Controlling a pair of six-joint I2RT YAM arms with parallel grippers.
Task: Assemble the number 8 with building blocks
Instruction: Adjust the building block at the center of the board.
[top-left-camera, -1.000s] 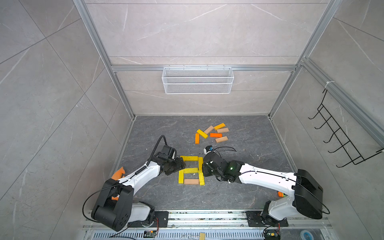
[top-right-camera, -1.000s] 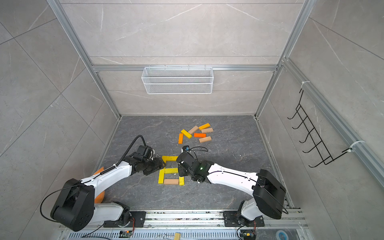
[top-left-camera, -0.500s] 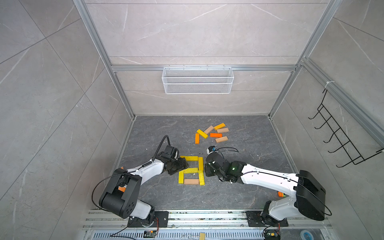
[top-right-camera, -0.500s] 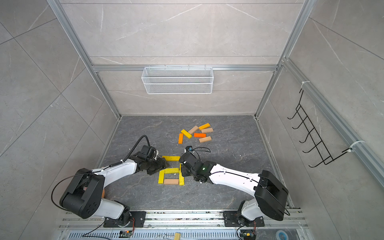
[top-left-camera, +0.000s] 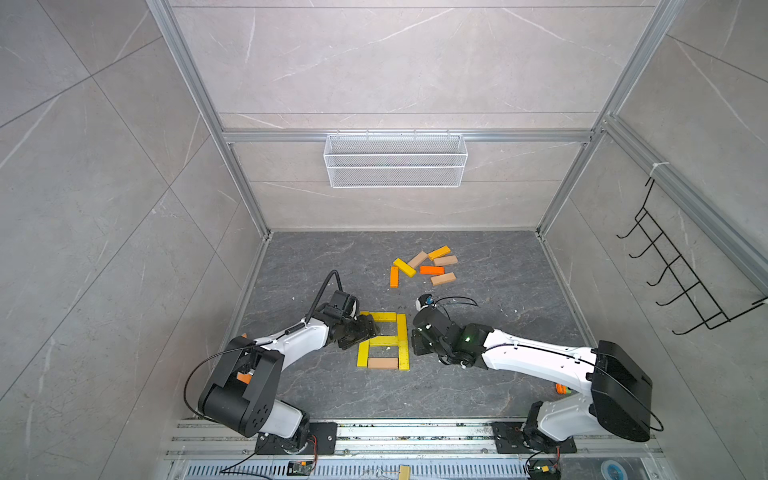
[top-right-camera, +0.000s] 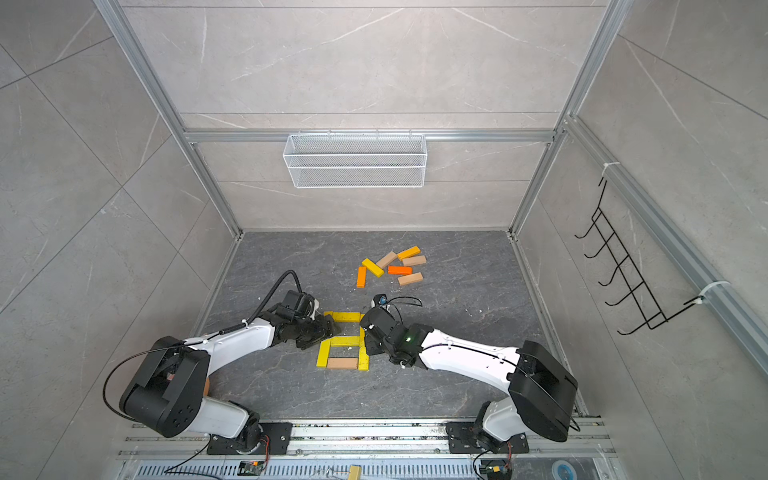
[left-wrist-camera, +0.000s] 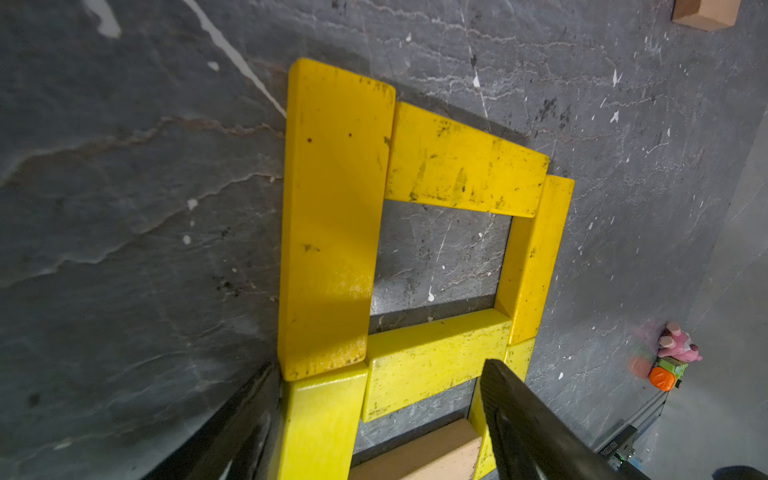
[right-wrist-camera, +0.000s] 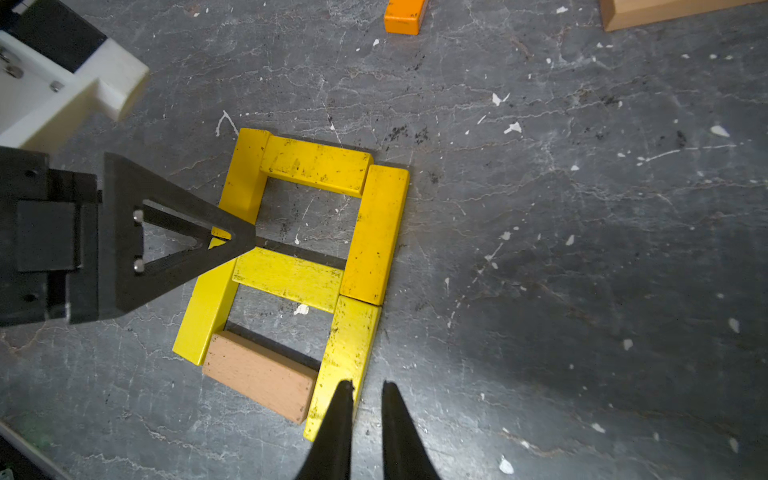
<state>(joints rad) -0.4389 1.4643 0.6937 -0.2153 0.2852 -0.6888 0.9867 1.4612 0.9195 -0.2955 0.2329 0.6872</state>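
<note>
Already laid flat on the dark stone floor (top-left-camera: 415, 399), near the front and between the two arms: a blocky figure 8 (top-left-camera: 384, 341) of building blocks, built from six yellow bars for top, middle and sides, closed along the bottom by a single tan block (top-left-camera: 382, 363). Shown close in the right wrist view with neighbouring bars touching, the upper right block (right-wrist-camera: 376, 232) a deeper yellow than the rest. Poised low at the figure's left flank, the left gripper (top-left-camera: 368, 328), jaws spread wide and clamped on nothing, covering most of the upper left block (right-wrist-camera: 245, 178) in both top views. Caught by the right wrist camera with one triangular finger (right-wrist-camera: 239, 243) tipped over the seam between that block and the lower left block (right-wrist-camera: 208, 307). Framed between its fingers in the left wrist view: the lower left block and the near end of the middle bar (left-wrist-camera: 432, 357). Stationed at the opposite flank, the right gripper (right-wrist-camera: 368, 386), fingers drawn almost together around nothing, one fingertip (right-wrist-camera: 343, 403) overlapping the end of the lower right block (right-wrist-camera: 353, 345); contact impossible to judge. Scattered farther back, well apart from the figure: seven spare blocks (top-left-camera: 432, 270) in yellow, orange and tan. Mounted on the back wall, a white wire basket (top-left-camera: 395, 162); on the right-hand wall, a black hook rack (top-left-camera: 681, 274).
</note>
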